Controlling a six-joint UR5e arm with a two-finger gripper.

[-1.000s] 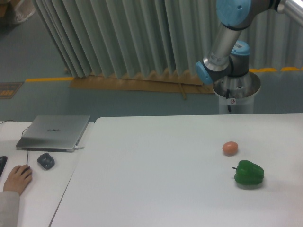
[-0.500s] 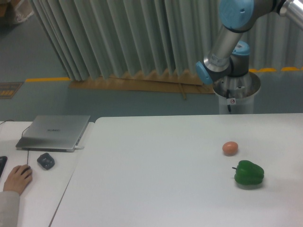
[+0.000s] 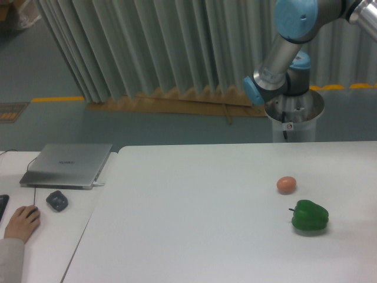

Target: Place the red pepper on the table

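— Standing at the far right behind the table (image 3: 194, 194), what did the robot arm (image 3: 283, 59) show of itself?

— Only its grey base, two blue-capped joints and a silver link that ran out of the top right corner of the picture. The gripper was outside the frame, so whether it was spread, closed or carrying anything could not be seen.

— And the red pepper?

— It appeared nowhere in the view, neither on the white tabletop nor beside it. Where it was could not be told.

— What lay on the tabletop?

— Two things, both on the right-hand side. A green bell pepper (image 3: 310, 216) sat nearest the front edge, its stem pointing left. A small orange-brown egg-like ball (image 3: 286, 184) rested just behind it and a little to the left, near but not touching.

— What stood to the left?

— A narrower white desk (image 3: 41, 236) abutted the tabletop's left edge. On it a closed grey laptop (image 3: 68, 165) lay flat, with a dark grey mouse-like object (image 3: 57, 201) in front of it. A person's hand (image 3: 22, 222) in a pale sleeve rested on the desk at the lower left corner, close to that object but apart from it.

— And behind it all?

— A pleated grey curtain (image 3: 153, 47) hung across the back, above a floor marked with a yellow line (image 3: 59, 99).
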